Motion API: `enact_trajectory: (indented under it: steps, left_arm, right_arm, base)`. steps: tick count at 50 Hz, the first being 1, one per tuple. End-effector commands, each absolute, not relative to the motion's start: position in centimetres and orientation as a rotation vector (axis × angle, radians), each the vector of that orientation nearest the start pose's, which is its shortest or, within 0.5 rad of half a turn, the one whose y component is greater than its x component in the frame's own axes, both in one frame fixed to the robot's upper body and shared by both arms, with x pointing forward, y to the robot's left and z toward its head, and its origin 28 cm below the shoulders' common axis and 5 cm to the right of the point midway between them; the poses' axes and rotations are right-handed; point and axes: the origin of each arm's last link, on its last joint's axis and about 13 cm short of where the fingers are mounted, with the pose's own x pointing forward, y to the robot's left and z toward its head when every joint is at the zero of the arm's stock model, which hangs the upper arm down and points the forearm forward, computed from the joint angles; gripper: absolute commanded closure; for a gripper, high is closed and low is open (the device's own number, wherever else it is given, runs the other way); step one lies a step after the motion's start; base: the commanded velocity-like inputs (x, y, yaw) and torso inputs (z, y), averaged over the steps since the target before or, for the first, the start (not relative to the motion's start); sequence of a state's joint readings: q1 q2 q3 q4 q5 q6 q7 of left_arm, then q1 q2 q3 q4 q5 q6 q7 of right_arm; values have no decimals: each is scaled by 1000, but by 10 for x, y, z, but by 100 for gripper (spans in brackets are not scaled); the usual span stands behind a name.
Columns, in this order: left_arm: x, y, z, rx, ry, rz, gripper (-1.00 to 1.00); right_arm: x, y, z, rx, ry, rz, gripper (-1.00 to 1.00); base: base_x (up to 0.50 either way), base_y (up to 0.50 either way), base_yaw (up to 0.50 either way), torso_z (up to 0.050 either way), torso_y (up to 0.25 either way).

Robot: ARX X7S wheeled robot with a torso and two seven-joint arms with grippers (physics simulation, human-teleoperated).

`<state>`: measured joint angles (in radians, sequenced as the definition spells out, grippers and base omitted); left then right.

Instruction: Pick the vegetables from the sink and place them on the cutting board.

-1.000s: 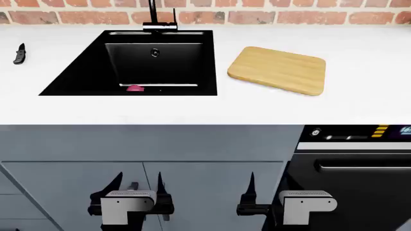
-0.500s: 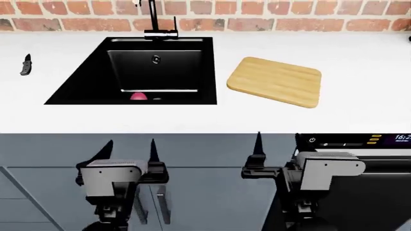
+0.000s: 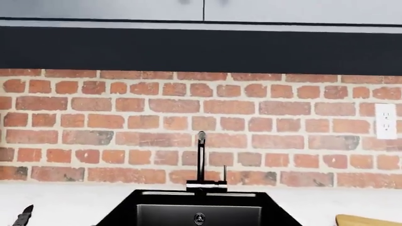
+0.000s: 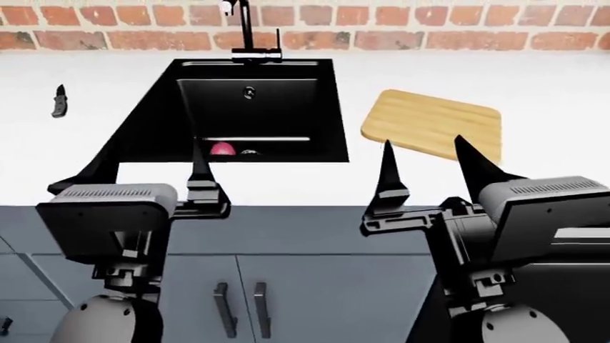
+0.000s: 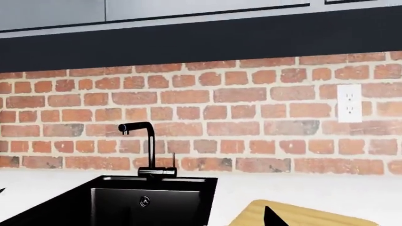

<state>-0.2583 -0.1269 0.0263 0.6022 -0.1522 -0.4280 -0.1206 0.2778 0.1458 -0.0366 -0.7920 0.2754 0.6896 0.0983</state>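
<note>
**Inspector:** Grippers first.

**Assistant:** Left gripper (image 4: 153, 168) stands with its fingers spread wide, nothing between them. Right gripper (image 4: 433, 168) likewise: fingers parted, nothing held. Both hang at the counter's near edge.

**Inspector:** Task items?

**Assistant:** Just beyond the left gripper's fingertips lies the sink (image 4: 153, 121); the onion (image 4: 222, 148) sits on its floor by the near wall. A small dark object beside it cannot be identified. No chili is discernible. The cutting board (image 4: 433, 121) lies beyond the right gripper's fingertips, right of the sink.

**Inspector:** Farther back?

**Assistant:** Faucet (image 4: 250, 28), then brick wall (image 3: 251, 122).
</note>
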Motion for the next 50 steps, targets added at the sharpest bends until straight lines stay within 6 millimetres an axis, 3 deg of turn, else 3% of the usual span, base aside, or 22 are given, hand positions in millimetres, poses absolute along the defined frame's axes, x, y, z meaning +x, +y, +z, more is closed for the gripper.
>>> enact_trajectory:
  steps: [1, 11, 36, 38, 47, 50]
  left_arm:
    - [232, 216, 172, 2, -444, 23, -100]
    - [231, 216, 173, 20, -454, 21, -100]
    - [243, 213, 166, 41, -397, 13, -100]
    - [252, 212, 172, 55, -379, 23, -100]
    - [310, 207, 227, 83, -338, 35, -100]
    - [325, 207, 239, 70, -313, 35, -100]
  right_arm:
    - [208, -93, 187, 36, -368, 168, -100]
    - [207, -86, 185, 12, -360, 197, -100]
    - [212, -92, 185, 24, -354, 197, -100]
    - [223, -97, 192, 29, -344, 185, -100]
    - [282, -118, 261, -101, -302, 99, -100]
    - [297, -122, 274, -122, -278, 61, -100]
  base:
    - [109, 500, 0, 0, 0]
    - [109, 500, 0, 0, 0]
    - [151, 492, 0, 0, 0]
    - [500, 98, 0, 0, 0]
    - [500, -4, 0, 0, 0]
    - [500, -34, 0, 0, 0]
